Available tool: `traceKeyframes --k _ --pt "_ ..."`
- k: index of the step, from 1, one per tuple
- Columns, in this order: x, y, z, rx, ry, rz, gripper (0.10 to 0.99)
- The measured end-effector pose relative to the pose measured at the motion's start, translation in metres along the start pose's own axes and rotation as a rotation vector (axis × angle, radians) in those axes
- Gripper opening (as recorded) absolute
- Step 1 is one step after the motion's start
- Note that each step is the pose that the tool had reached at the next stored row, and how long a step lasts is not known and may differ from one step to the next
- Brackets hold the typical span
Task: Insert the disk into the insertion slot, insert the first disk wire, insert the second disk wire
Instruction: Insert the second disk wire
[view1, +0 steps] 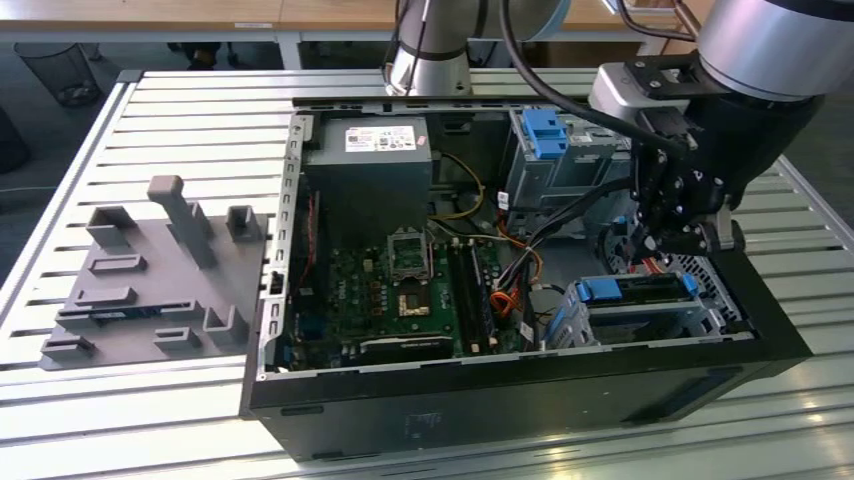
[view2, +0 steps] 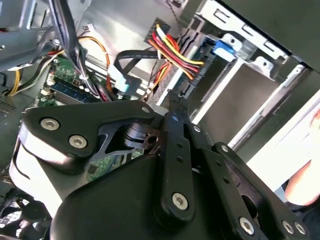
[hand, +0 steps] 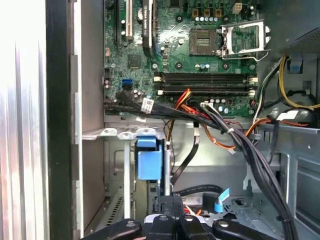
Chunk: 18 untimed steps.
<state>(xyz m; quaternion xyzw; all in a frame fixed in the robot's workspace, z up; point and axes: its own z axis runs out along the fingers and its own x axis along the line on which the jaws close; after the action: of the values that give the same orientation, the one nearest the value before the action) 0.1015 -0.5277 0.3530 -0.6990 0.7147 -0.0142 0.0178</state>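
Dark hard disk in blue plastic frame (view1: 638, 288) sitting inside low grey perforated-metal cage (view1: 647, 322); slot step prob. done, wire step in hand. Black gripper (view1: 667, 240) hovering just above, fingers (view2: 175, 145) narrow, load unclear. Red-yellow-black wire bundle (view2: 170, 47) crowding approach, calling for fine alignment. Slatted metal table (view1: 174, 110) carrying PC case (view1: 534, 410); wooden desks (view1: 160, 10) lining bkgd.
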Motion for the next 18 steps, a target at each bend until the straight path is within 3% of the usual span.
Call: traceKeyframes --k 15,18 --pt "-0.0166 0.0140 -0.0007 0.000 -0.0016 0.000 0.106" --pt "-0.0185 0.0140 -0.0058 0.000 -0.0013 0.000 0.106"
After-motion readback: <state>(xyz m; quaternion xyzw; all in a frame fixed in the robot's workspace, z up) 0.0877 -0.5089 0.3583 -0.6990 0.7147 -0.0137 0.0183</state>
